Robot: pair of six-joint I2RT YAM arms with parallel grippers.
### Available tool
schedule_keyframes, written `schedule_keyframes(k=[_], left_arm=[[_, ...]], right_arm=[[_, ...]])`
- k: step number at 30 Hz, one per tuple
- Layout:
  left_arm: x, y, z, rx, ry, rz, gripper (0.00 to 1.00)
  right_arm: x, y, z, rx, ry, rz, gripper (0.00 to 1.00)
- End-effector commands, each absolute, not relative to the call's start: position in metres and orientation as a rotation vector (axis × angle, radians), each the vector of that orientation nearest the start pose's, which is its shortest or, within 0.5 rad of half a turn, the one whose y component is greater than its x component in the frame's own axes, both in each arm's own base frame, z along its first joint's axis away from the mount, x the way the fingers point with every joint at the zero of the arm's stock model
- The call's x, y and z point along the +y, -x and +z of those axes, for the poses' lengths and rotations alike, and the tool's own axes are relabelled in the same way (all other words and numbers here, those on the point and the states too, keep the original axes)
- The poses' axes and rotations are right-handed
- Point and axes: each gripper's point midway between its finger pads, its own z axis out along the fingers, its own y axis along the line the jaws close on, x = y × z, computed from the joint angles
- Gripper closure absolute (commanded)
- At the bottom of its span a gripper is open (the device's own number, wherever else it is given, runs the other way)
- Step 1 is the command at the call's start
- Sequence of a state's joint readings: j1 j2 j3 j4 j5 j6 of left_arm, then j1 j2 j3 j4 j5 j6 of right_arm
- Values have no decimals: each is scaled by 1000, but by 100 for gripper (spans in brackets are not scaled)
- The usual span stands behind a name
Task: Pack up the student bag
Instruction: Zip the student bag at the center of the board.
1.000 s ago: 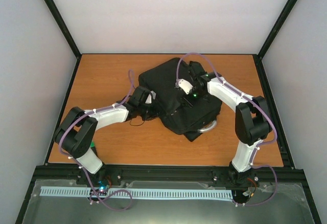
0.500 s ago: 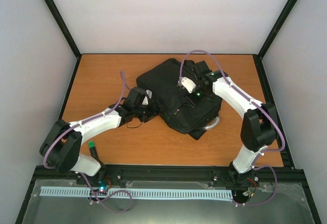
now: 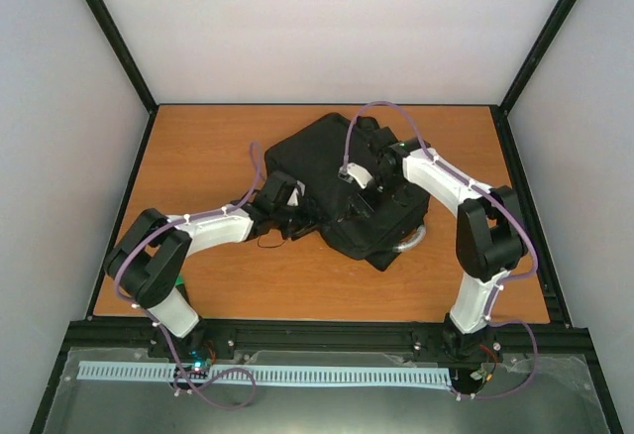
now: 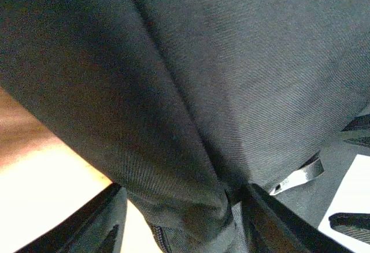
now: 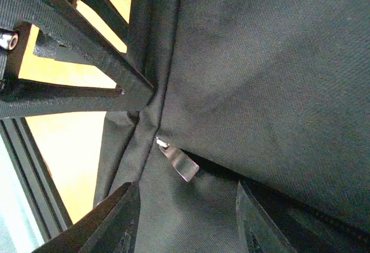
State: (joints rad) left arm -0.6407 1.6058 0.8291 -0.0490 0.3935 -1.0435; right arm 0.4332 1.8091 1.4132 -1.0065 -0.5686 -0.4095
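The student bag point(image 3: 342, 181), a large black fabric backpack, lies mid-table with its grey handle point(image 3: 406, 246) at its near right corner. My left gripper point(image 3: 295, 218) is at the bag's left edge. In the left wrist view it point(image 4: 182, 230) is open, with a bunched fold of the bag's fabric point(image 4: 191, 207) between the fingers. My right gripper point(image 3: 362, 184) is on top of the bag. In the right wrist view it point(image 5: 188, 224) is open over the fabric, with a silver zipper pull point(image 5: 178, 162) just ahead of the fingertips, beside a dark zip opening point(image 5: 225, 169).
The orange table point(image 3: 198, 147) is ringed by black frame posts and white walls. A small green-tipped object point(image 3: 178, 281) lies partly hidden under the left arm near the front left edge. Black gripper parts cross the right wrist view.
The left arm has folded back at the elbow and its gripper has pushed a little right into the bag's edge. The right gripper has shifted slightly nearer. The bag has bunched up a little.
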Motion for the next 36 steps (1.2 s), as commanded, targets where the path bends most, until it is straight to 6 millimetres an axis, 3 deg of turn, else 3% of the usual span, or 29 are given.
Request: schedule_keyframes(k=[1,6,11,24,32,36], left_arm=[[-321,-298,100,2610,263,-1248,49],[-331,-298,98,2607,247,-1276,68],[-333,-297,99,2600,239,-1277,80],[-329,-297,103,2581,229,-1258,90],[-326,-296,100,2588,237,-1241,99],[-323,-295,97,2596,248,-1218,99]], right_arm=[[249,-294,112,2610,1201,964,52],[258,-293,109,2616,1190,1058,55],[263,-290,106,2624,1189,1108,59],[268,-284,107,2615,1201,1155,84],[259,-291,101,2654,1177,1024,96],[254,-295,104,2652,1171,974,97]])
